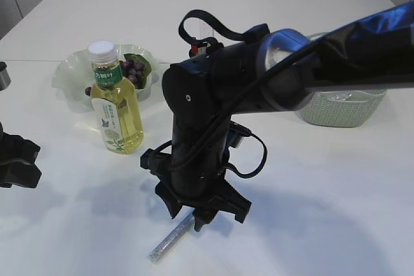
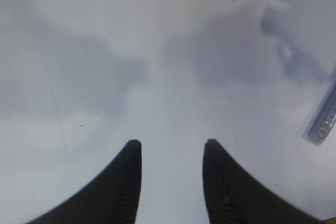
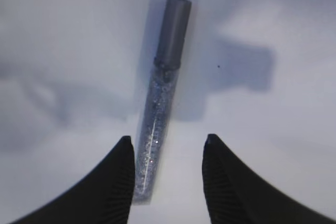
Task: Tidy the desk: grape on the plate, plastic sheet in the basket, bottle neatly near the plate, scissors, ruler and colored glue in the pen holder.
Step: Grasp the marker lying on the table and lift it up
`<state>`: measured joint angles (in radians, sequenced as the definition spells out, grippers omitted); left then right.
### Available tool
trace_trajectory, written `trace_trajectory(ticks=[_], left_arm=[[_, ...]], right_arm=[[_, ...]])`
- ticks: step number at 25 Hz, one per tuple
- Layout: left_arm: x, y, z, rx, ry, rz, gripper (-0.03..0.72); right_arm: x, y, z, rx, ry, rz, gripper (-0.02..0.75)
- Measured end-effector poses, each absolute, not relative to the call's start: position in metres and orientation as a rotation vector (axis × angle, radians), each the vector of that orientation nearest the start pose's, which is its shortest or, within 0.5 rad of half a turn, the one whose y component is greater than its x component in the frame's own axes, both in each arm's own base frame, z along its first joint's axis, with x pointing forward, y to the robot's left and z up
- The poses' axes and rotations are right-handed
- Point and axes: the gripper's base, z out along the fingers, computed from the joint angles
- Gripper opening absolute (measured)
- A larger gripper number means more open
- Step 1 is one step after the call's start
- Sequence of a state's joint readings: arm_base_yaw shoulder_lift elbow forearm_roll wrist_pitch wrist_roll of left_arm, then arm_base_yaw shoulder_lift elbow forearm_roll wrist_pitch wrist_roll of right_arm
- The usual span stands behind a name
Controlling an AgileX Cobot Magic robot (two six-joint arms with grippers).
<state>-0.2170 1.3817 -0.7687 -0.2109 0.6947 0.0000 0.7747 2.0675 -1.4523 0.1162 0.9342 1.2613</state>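
The colored glue (image 3: pixel 160 111), a glitter tube with a grey cap, lies flat on the table (image 1: pixel 323 211) near its front edge. The right gripper (image 3: pixel 167 148), jaws apart and empty, hangs directly over the tube; the long axis runs between the jaws, lower end closer to the left-hand one, cap pointing away. The left gripper (image 2: pixel 172 150), also apart and empty, sees only the tube's end at its right, so the right arm is nearer.

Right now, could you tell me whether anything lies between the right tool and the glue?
Nothing visible does: the right tool hangs open directly over the glue, which lies alone on bare table.
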Motion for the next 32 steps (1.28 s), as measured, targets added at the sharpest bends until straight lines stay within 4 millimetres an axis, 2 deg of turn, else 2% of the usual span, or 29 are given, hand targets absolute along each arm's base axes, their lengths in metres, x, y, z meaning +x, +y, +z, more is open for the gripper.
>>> trace_trajectory(ticks=[6,13,30,32], left_arm=[[0.236,-0.065,0.216,0.11,2.797,-0.281,0.289],[0.236,-0.065,0.216,0.11,2.798,-0.282,0.289],[0.236,-0.065,0.216,0.109,2.798,-0.283,0.289],[0.236,-0.065,0.216,0.109,2.798,-0.283,0.289]], right_arm=[[0.287,0.292,0.143,0.94,3.022,0.214,0.347],[0.291,0.291,0.139,1.008,2.964,0.2,0.347],[0.294,0.289,0.123,1.003,2.946,0.124,0.347],[0.293,0.288,0.122,1.006,2.952,0.107,0.328]])
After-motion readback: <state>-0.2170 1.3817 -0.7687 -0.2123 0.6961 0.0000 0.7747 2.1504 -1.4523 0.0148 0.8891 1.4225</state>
